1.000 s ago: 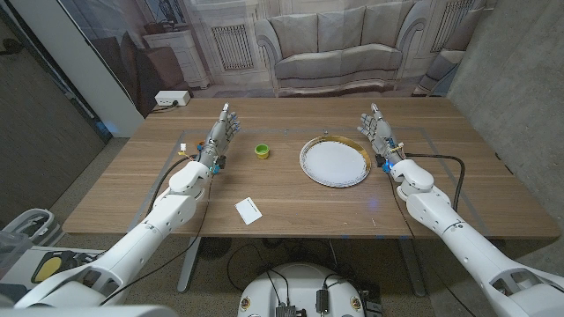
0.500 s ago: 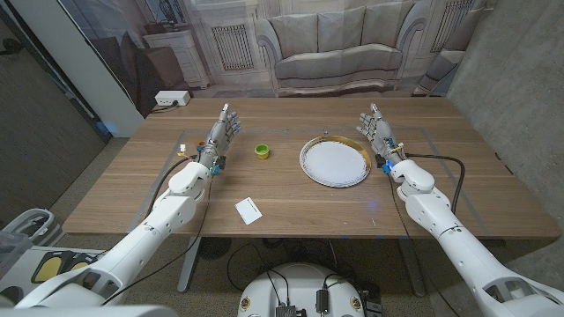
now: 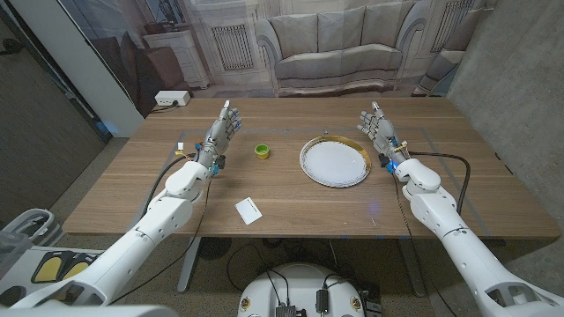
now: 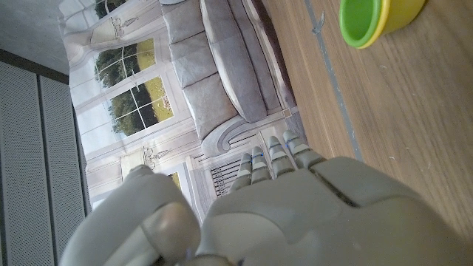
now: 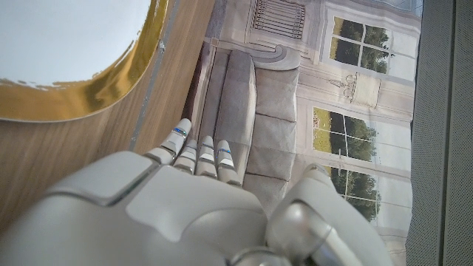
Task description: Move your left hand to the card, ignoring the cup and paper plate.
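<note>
A small white card point(image 3: 248, 210) lies near the table's front edge, left of centre. My left hand point(image 3: 221, 131) is over the table's left part, well behind the card, fingers straight and apart, holding nothing. A small green and yellow cup point(image 3: 262, 151) stands just right of that hand and shows too in the left wrist view point(image 4: 377, 16). A white paper plate point(image 3: 334, 162) with a gold rim lies right of centre; its rim point(image 5: 96, 89) shows in the right wrist view. My right hand point(image 3: 377, 129) stands open beside the plate's far right edge.
A white power box point(image 3: 171, 99) sits at the table's back left corner. Black cables run along both forearms. Pale tape lines point(image 3: 185, 145) mark the wood near each hand. A backdrop printed with a sofa hangs behind the table.
</note>
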`<state>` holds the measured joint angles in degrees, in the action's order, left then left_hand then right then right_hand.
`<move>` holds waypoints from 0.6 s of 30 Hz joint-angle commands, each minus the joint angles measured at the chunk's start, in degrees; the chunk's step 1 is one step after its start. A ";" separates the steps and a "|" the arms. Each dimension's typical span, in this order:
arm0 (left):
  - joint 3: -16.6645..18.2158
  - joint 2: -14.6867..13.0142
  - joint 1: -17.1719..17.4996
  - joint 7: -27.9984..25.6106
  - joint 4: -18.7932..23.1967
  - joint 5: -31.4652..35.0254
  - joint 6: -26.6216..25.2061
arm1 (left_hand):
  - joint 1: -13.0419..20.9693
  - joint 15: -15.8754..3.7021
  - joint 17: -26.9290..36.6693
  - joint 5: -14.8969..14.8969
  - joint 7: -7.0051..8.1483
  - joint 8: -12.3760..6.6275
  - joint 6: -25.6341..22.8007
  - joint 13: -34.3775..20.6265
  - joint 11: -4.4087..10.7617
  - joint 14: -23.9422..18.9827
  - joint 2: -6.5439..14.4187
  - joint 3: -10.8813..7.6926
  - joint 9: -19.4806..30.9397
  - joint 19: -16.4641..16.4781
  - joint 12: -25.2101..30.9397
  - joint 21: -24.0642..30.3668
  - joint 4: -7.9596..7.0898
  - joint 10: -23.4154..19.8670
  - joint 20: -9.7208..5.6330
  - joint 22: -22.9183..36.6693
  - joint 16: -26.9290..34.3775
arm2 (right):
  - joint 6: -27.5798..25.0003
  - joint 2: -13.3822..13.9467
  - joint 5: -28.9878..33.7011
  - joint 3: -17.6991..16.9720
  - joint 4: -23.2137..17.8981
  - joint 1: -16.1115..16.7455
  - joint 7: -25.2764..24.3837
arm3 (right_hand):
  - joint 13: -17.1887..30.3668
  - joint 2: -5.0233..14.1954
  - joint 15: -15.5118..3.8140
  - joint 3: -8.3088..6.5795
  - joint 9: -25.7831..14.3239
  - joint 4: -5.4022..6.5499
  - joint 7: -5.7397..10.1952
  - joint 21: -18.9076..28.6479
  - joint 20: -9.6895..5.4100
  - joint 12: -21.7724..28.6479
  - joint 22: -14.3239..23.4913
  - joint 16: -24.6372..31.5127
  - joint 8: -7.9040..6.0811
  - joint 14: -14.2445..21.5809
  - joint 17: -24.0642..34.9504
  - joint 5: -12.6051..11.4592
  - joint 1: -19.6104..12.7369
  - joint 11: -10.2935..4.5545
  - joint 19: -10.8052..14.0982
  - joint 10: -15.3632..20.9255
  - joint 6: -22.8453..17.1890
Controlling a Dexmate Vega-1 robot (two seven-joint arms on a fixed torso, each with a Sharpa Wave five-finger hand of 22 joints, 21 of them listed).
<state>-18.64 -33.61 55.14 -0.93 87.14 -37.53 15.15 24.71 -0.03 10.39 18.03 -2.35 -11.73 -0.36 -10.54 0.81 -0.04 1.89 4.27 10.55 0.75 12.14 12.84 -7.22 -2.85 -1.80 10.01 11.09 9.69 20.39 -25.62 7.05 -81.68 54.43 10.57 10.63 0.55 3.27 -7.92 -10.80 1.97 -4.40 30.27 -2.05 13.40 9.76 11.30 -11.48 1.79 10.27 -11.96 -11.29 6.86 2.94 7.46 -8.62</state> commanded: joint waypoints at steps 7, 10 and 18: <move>1.49 -2.60 2.15 4.13 1.55 -1.54 2.52 | 0.29 0.04 0.16 0.41 -0.16 -0.46 -0.64 -0.22 0.02 -1.06 0.58 0.19 0.08 0.83 0.34 0.06 0.35 -0.81 -2.49 0.22 0.42 | 1.89 -1.68 2.18 -1.82 -1.79 2.43 -0.92 | 0.00 0.09 0.16 -0.01 -0.12 0.06 0.53 -0.52 -0.97 0.27 0.08 0.21 -0.15 0.57 0.25 -0.06 0.15 -0.10 0.68 0.55 -0.37; 1.66 -2.77 2.14 5.38 1.08 -1.82 3.44 | 0.35 0.04 0.16 0.41 -0.18 -0.46 -0.71 -0.22 -0.02 -1.12 0.62 0.20 0.08 0.93 0.34 0.06 0.38 -0.88 -2.49 0.23 0.41 | 1.97 -1.87 2.41 -1.87 -2.50 3.08 -1.68 | 0.00 0.10 0.19 0.01 -0.12 0.04 0.50 -0.63 -0.92 0.30 0.08 0.19 -0.14 0.60 0.25 -0.06 0.16 -0.25 0.66 0.70 -0.39; 1.78 -2.82 2.21 7.42 -0.20 -1.90 5.60 | 0.55 0.05 0.16 0.44 -0.15 -0.52 -1.21 -0.23 -0.11 -1.56 0.78 0.25 0.08 1.02 0.39 -0.05 0.48 -1.31 -2.48 0.24 0.45 | 2.02 -2.15 2.55 -1.82 -3.23 3.74 -2.64 | 0.01 0.11 0.04 0.08 -0.12 0.02 0.54 -0.91 -0.88 0.25 0.09 0.18 -0.11 0.77 0.24 -0.05 0.22 -0.26 0.74 0.80 -0.44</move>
<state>-17.35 -35.95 56.88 3.69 88.21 -38.84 18.24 25.22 -0.02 10.40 18.25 -2.37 -11.73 -0.98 -10.53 0.60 -1.27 2.41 4.52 10.54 1.30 12.14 12.84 -6.97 -3.65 -1.74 10.00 11.09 11.28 18.75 -23.48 5.46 -83.74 57.02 9.16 10.62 0.55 3.37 -7.92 -10.80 1.97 -4.17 29.44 -2.24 13.40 9.75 11.29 -11.48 2.30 10.26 -11.96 -11.28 6.54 3.12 7.77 -8.84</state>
